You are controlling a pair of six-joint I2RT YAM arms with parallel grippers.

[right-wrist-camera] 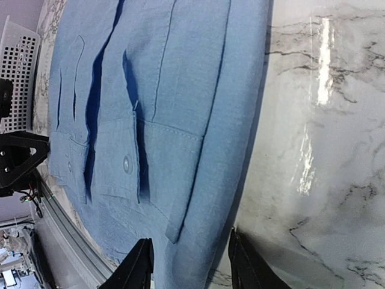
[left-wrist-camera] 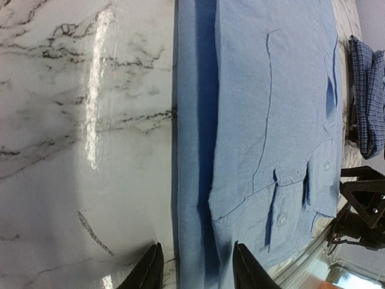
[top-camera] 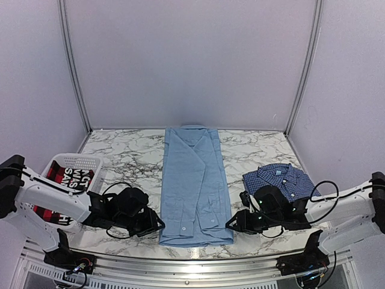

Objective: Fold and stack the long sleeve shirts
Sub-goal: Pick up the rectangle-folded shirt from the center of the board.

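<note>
- Straddling the near corners of the light blue shirt [top-camera: 195, 180] — left claw [left-wrist-camera: 195, 259] and right claw [right-wrist-camera: 189, 253], both spread apart, clamping nothing.
- Smooth cloth, folded long — on a glossy marble surface [top-camera: 129, 158].

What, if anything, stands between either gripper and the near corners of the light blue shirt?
Nothing visible. The left gripper and right gripper are both open at the near hem of the light blue shirt, each straddling a side edge on the marble table.

light blue shirt [top-camera: 195, 186] flat, sleeves folded in, table centre | checked shirt [top-camera: 278, 179] folded, right
</note>
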